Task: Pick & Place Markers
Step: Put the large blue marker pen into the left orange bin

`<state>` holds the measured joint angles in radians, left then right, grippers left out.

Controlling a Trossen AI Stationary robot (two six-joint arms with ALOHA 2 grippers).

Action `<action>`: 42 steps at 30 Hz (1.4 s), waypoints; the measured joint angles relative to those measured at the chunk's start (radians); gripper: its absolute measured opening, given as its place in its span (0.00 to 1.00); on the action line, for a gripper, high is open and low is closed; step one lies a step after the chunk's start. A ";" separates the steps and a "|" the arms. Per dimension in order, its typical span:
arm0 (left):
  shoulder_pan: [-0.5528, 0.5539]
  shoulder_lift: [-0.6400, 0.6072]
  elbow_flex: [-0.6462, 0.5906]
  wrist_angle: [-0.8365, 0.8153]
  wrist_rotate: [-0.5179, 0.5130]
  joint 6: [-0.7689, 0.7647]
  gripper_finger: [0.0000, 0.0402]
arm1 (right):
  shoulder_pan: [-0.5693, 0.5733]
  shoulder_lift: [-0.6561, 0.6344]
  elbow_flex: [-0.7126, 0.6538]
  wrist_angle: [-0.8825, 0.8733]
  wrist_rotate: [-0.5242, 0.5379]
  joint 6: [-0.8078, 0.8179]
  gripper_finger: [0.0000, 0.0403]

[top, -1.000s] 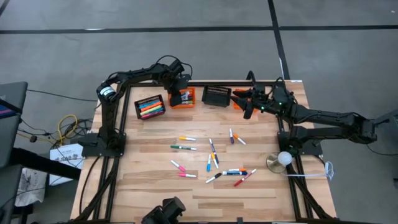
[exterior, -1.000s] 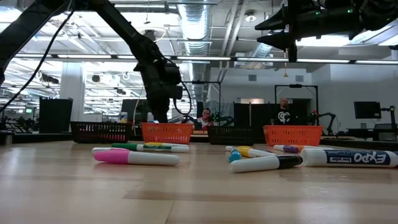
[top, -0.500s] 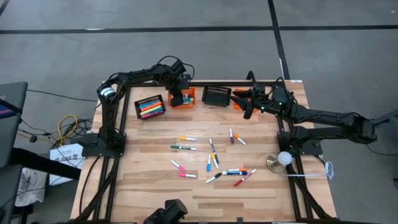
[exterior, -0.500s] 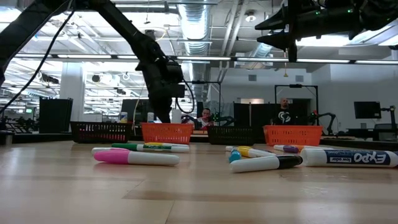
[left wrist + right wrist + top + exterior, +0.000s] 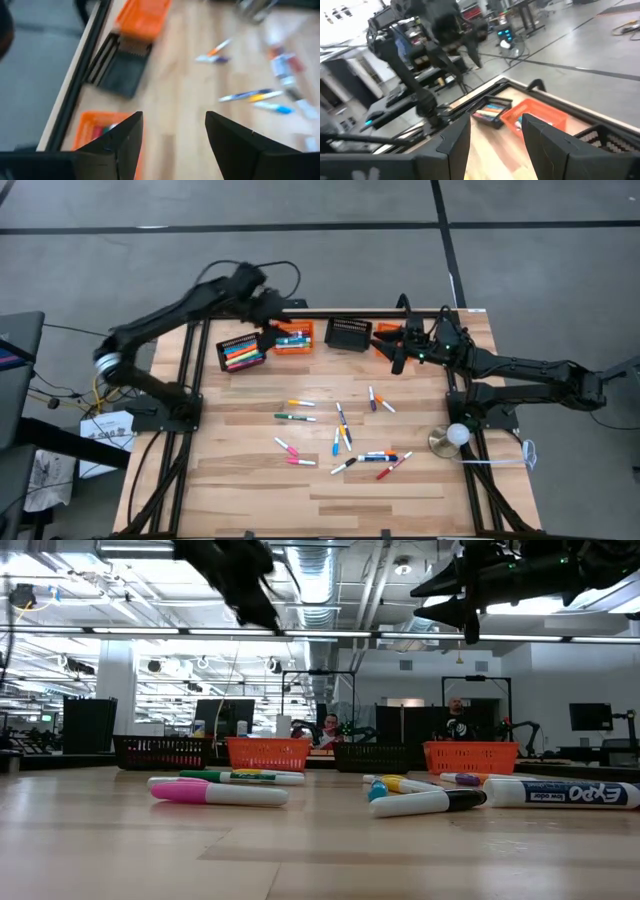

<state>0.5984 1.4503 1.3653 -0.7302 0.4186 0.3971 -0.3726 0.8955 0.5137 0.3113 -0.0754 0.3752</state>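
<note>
Hovering above the far edge of the surface point(image 5: 250, 490), near its far left corner, the left gripper point(image 5: 272, 308) hangs over the black basket point(image 5: 241, 351) and the orange basket point(image 5: 294, 337); jaws stand apart with nothing between them, as the left wrist view shows bare wood between its fingers point(image 5: 122, 137).

Right gripper point(image 5: 397, 352) sits raised over the far right corner, above a second orange basket point(image 5: 386, 332); jaws parted, empty, fingers point(image 5: 457, 142) visible in the right wrist view with a clear gap.

Second black basket point(image 5: 348, 334) stands between the two orange ones along the far edge.

Markers: a bundle of mixed colours lies in the left black basket point(image 5: 240, 354); a few more in the left orange basket point(image 5: 292, 339). The rest are scattered over the middle of the surface point(image 5: 340, 435), well apart from both grippers. From the low view, a pink marker point(image 5: 215, 793) and a white-and-black one point(image 5: 430, 802) lie nearest the camera, with a larger labelled marker point(image 5: 565, 794) toward the right edge.

A round lamp-like object point(image 5: 455, 436) sits at the right edge. People point(image 5: 456, 720) visible in the room beyond.
</note>
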 joint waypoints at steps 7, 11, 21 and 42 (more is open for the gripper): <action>-0.111 -0.335 -0.214 0.102 0.003 -0.204 0.50 | 0.026 0.000 0.000 0.005 -0.090 0.001 0.42; -0.184 -0.497 -0.347 0.238 0.002 -0.339 0.48 | 0.069 0.000 0.000 0.019 -0.109 0.001 0.42; -0.314 -0.686 -0.600 0.425 -0.076 -0.576 0.41 | 0.263 0.000 0.000 0.020 -0.109 0.045 0.42; -0.407 -0.691 -0.685 0.468 -0.075 -0.622 0.37 | 0.621 0.140 0.253 -0.593 -0.080 0.008 0.32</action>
<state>0.1917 0.7593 0.6800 -0.2621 0.3439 -0.2254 0.2480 1.0355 0.7670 -0.2815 -0.1554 0.3832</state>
